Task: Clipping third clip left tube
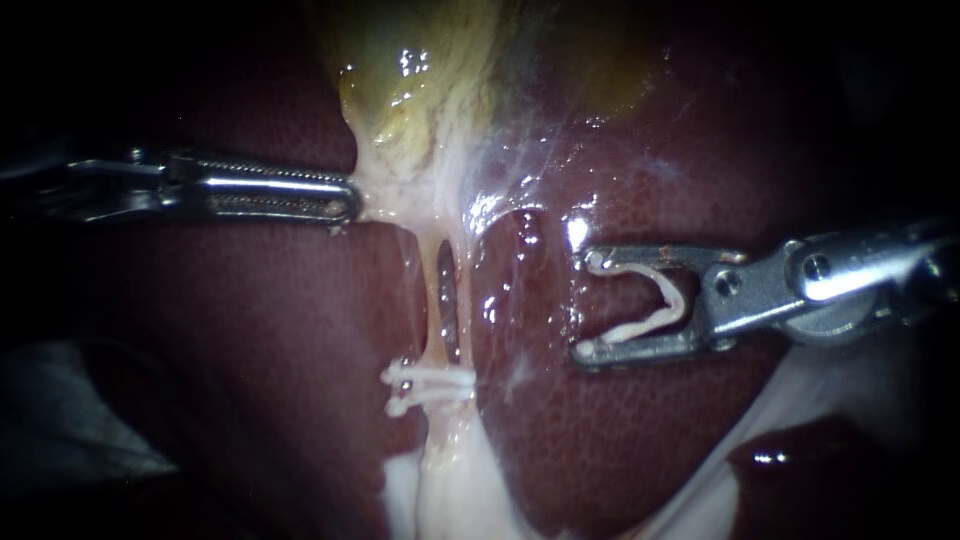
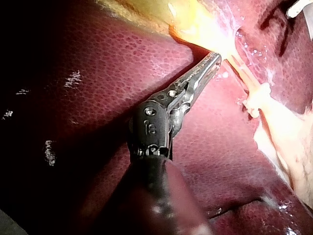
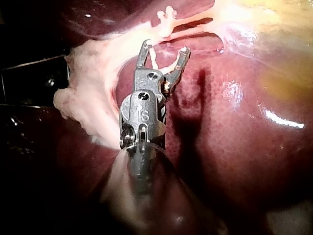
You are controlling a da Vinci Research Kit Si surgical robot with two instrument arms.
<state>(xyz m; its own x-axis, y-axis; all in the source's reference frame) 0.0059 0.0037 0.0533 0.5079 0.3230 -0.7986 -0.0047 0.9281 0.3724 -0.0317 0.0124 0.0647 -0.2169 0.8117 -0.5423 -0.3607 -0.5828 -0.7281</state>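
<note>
- Right tool (image 1: 588,307) comes in over the liver (image 1: 250,330). Its jaws stand wide apart and carry a loaded clip (image 1: 655,300), an open white V with one leg against each jaw.
- This tool's mouth faces the left tube (image 1: 432,310) but is well apart from it, with bare liver surface between the two.
- In the right wrist view, the right tool (image 3: 166,47) shows the same spread jaws with the loaded clip (image 3: 153,59) seated between them. The tube lies ahead of the tips and is not touched.
- The left tube is a pale, thin strand running from the gallbladder (image 1: 430,60) down the cleft between two lobes of the liver. A dark slit separates it from a second strand just beside it.
- Two clips (image 1: 430,385) are already on it, both white. They lie close together across the strand, at the end far from the gallbladder.
- In the right wrist view, the two clips (image 3: 166,14) sit ahead of the tool, beyond its tips.
- Left tool (image 1: 345,200) is clamped on the pale tissue (image 1: 385,195) just under the gallbladder. Its jaws lie almost together, with the tips buried in that tissue.
- In the left wrist view, the left tool (image 2: 215,58) reaches across the liver (image 2: 98,73). Its toothed jaws are closed down, and the tip ends in the bright yellowish tissue.
- In that view the two clips (image 2: 254,100) show as a white lump on the strand, beside the tool's tip and apart from it.
- The stretch of tube between the pale tissue and the two clips is bare.
</note>
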